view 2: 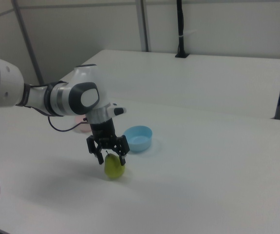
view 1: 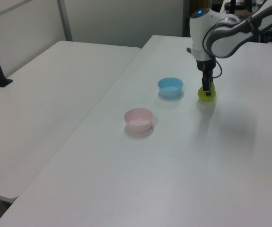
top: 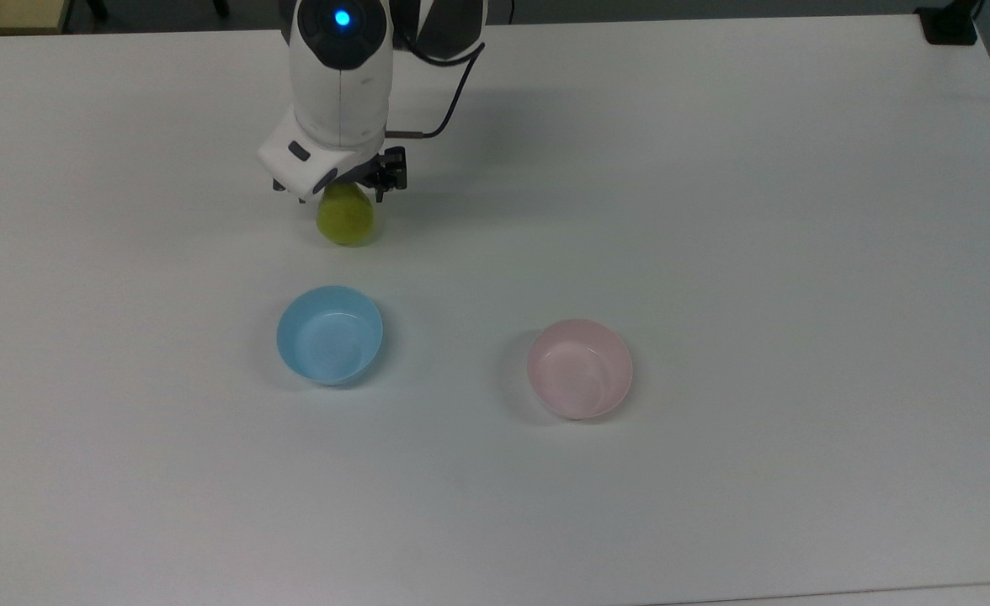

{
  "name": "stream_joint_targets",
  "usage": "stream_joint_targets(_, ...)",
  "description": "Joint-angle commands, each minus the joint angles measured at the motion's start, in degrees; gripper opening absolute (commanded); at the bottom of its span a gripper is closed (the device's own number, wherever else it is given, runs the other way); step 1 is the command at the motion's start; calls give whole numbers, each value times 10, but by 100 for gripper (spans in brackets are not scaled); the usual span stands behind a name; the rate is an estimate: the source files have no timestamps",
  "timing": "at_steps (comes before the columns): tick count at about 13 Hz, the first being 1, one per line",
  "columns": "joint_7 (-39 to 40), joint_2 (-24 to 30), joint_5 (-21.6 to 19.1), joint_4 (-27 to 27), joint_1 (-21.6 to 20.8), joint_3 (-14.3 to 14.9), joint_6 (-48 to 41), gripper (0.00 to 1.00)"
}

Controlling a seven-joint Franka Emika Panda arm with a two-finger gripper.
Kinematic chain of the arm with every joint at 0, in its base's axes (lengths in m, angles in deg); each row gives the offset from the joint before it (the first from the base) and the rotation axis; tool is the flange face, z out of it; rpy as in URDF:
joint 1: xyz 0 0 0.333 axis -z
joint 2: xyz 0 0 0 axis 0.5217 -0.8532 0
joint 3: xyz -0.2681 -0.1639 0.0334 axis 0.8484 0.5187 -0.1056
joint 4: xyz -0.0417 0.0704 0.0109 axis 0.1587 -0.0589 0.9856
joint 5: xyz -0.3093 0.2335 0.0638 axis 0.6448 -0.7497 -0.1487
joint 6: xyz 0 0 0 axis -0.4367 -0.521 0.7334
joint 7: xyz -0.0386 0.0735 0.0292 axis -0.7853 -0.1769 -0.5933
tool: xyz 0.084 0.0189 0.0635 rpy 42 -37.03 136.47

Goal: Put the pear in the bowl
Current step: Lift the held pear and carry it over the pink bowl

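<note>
- Pear [top: 346,221] [view 1: 206,94] [view 2: 114,167] stands upright on the white counter [top: 714,210] [view 1: 173,165] [view 2: 203,185], far from the top view's near edge, left of centre.
- Claw [top: 333,192] [view 1: 207,90] [view 2: 109,157] sits directly over the pear, lowered around its narrow top; the arm's white housing hides the stem in the top view.
- Right view: the two black fingers [view 2: 99,155] are spread apart, one on each side of the pear's neck, not pressed in. Claw open; contact with the fruit cannot be told.
- Pink bowl [top: 580,368] [view 1: 138,119] rests well apart from the pear, nearer and to the top view's right.
- Blue bowl [top: 330,335] [view 1: 170,87] [view 2: 138,138] lies near the pear, straight toward the top view's near edge.
- Both bowls hold nothing.
</note>
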Motion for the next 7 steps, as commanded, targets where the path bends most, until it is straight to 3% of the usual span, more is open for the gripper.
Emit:
stream_joint_targets(1, 12, -25, 15, -4, -11, 20, 42, 84)
stream_joint_targets(4, 12, -16, 14, 2, -14, 20, 35, 52)
stream_joint_targets(6, 6, -4, 1, 43, -18, 20, 0, 51)
stream_joint_targets(7, 7, -5, -30, 83, -21, 20, -33, 51)
